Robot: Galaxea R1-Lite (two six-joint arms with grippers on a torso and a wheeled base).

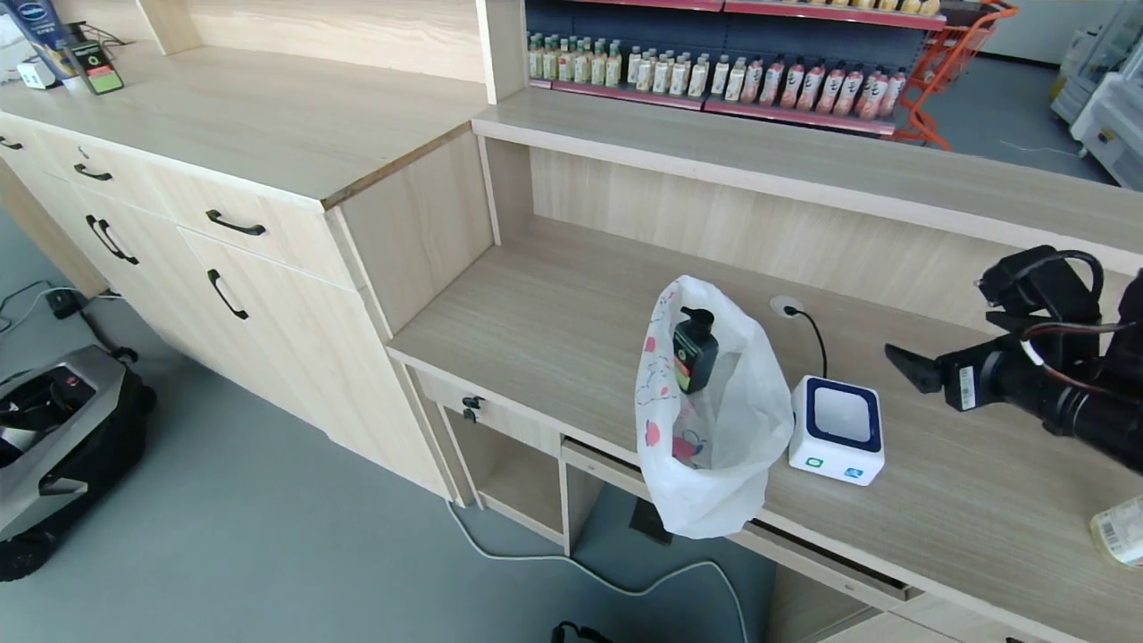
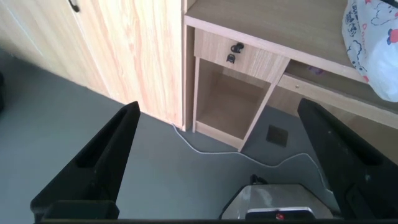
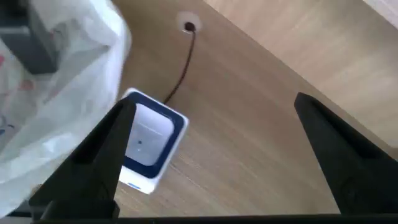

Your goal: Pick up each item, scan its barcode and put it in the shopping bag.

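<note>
Nearest to us, the left tool [image 2: 217,107] hangs high in front of the desk [image 1: 554,321], over the grey floor [image 2: 56,99]. Its fingers are spread wide with nothing between them.

At the desk's near right edge lies a pale bottle [image 1: 1121,531], cut off by the border of the head view, with a barcode label facing up. It is well apart from the scanner.

The bag [image 1: 714,420] sits at the front edge of the desk, its bottom sagging over the lip and its mouth open upward. A dark pump bottle [image 1: 695,353] stands inside, its top just at the rim.

Just beside the bag, on its right, is the scanner [image 1: 838,427], a white box with its window facing up. Its cable [image 1: 813,335] runs back to a hole in the desk.

The right tool [image 3: 214,102] hovers above the desk just right of the scanner, fingers wide apart and empty.

We judge that one item is bagged and we are between items. The pale bottle looks like the next pick. The right arm would have to swing back to the near edge and grip the bottle without covering the label. It would then turn the barcode down over the window and lower the bottle into the bag's mouth without dragging the thin plastic off the desk.
</note>
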